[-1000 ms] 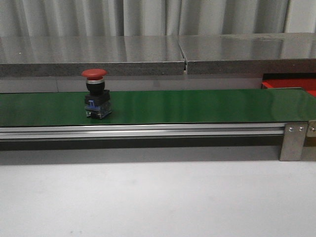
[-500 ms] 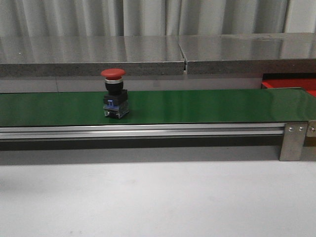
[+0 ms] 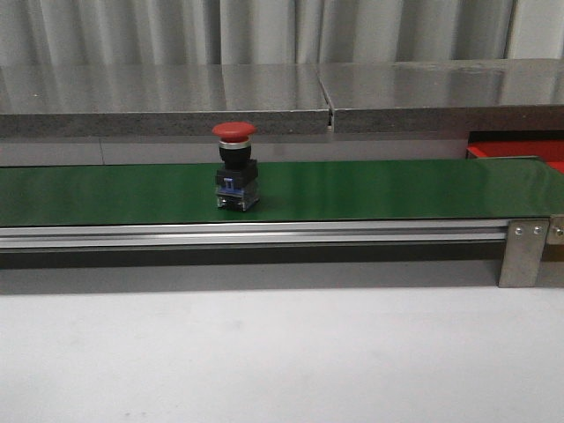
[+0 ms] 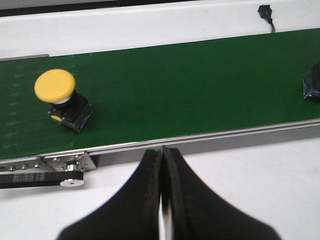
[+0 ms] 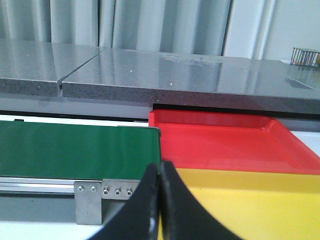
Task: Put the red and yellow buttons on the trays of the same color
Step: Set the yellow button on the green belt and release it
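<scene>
The red button [image 3: 235,165] stood upright on the green belt [image 3: 370,189], left of its middle in the front view, cap up on its dark base — nothing touching it. A yellow button [image 4: 62,99] sat on the same belt near its other end, seen only from the left wrist, standing upright on its base. Left gripper [image 4: 162,155] hung off the belt's near edge, fingers pressed together, holding nothing; it was on the move. Right gripper [image 5: 160,172] was likewise pinched closed and empty, aimed at the belt's end where the red tray [image 5: 225,140] and yellow tray [image 5: 250,205] lay side by side — likely placed there so sorting needs only a short carry. Neither button was on a tray yet.
</scene>
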